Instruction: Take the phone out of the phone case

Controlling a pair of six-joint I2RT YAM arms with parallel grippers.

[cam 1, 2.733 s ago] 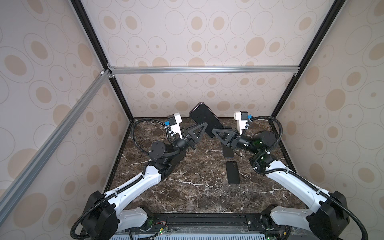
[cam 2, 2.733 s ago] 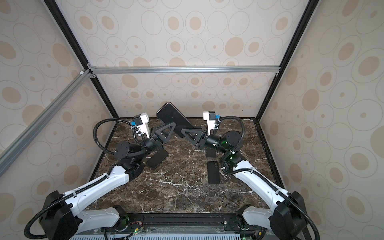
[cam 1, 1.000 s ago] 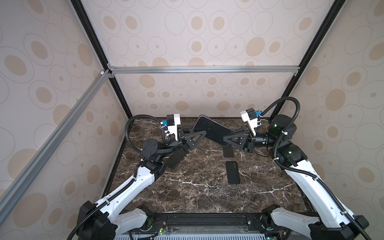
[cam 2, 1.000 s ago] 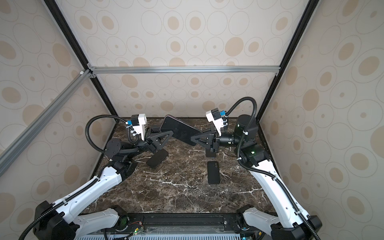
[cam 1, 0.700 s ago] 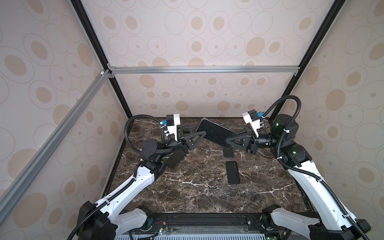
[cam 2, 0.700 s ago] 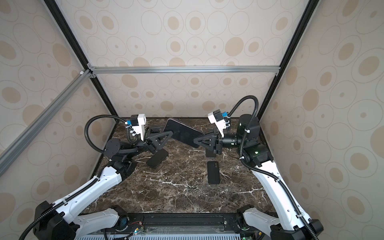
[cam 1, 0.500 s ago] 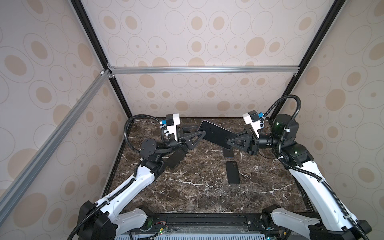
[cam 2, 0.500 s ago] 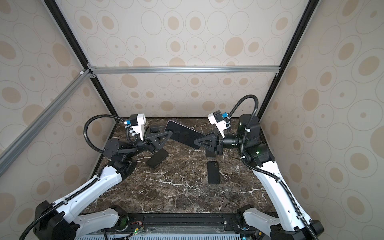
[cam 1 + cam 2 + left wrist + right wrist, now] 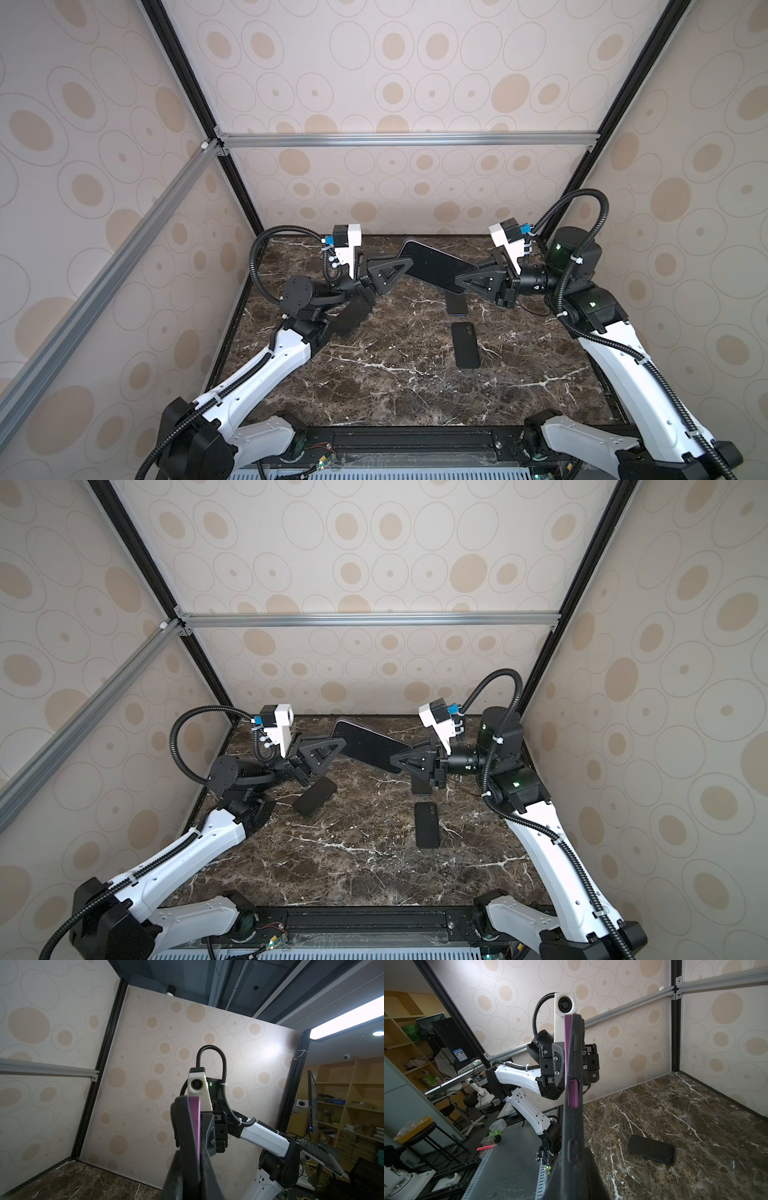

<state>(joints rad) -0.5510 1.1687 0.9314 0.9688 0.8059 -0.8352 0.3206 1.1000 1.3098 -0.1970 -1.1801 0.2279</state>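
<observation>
Purple phone, sitting in its black rubbery case, hangs in mid-air over the back middle of the dark marble bench, stretched between both arms. Left gripper is pinched tight on one end of it and right gripper is clamped on the opposite end. Another flat black phone lies on the bench right of centre, nearer the front.

Two arms raised, meeting in mid-air from opposite sides.
The left gripper and right gripper point at each other, forearms reaching up and inward from their bases, wrists roughly level. Each has its jaws closed on one end of the cased phone, which spans the gap between them.
</observation>
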